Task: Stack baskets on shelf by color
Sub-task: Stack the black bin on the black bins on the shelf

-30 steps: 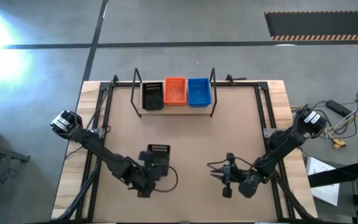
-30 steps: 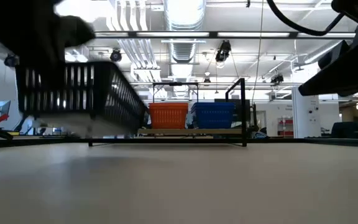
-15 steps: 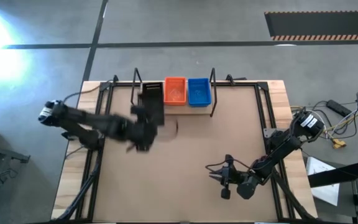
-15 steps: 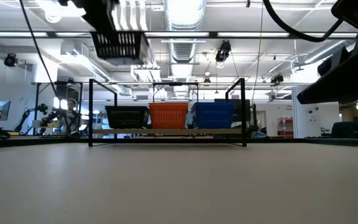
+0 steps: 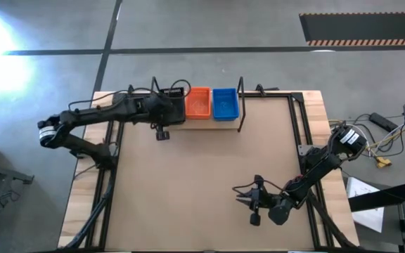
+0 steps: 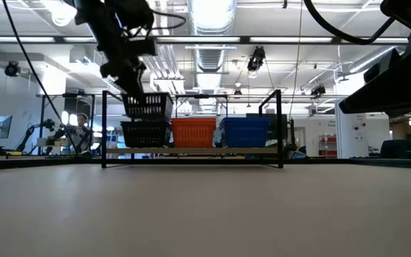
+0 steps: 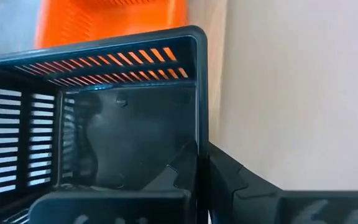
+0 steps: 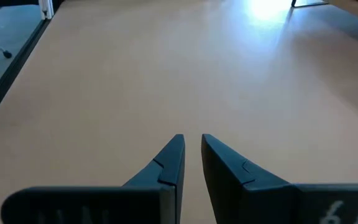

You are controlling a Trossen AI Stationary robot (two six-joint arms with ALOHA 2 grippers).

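Note:
My left gripper (image 5: 170,111) reaches to the left end of the shelf (image 6: 212,151) and is shut on the wall of a black basket (image 6: 148,107). That basket hangs just above a second black basket (image 6: 145,133) standing on the shelf. An orange basket (image 5: 198,102) and a blue basket (image 5: 224,102) stand beside it on the plank. In the left wrist view my fingers (image 7: 222,180) pinch the black basket's (image 7: 123,143) side wall, with the orange basket (image 7: 104,22) behind it. My right gripper (image 5: 240,196) waits low near the table's front right, with a narrow gap between its fingers (image 8: 225,165) and nothing in it.
Black wire uprights (image 5: 242,105) close both ends of the shelf. A black frame rail (image 5: 297,133) runs along each side of the tabletop. A person (image 6: 83,132) stands far off in the room behind the table.
My left arm has carried the black basket from the table's front up and back to the shelf, then lowered it over the black one there. The right arm has barely moved.

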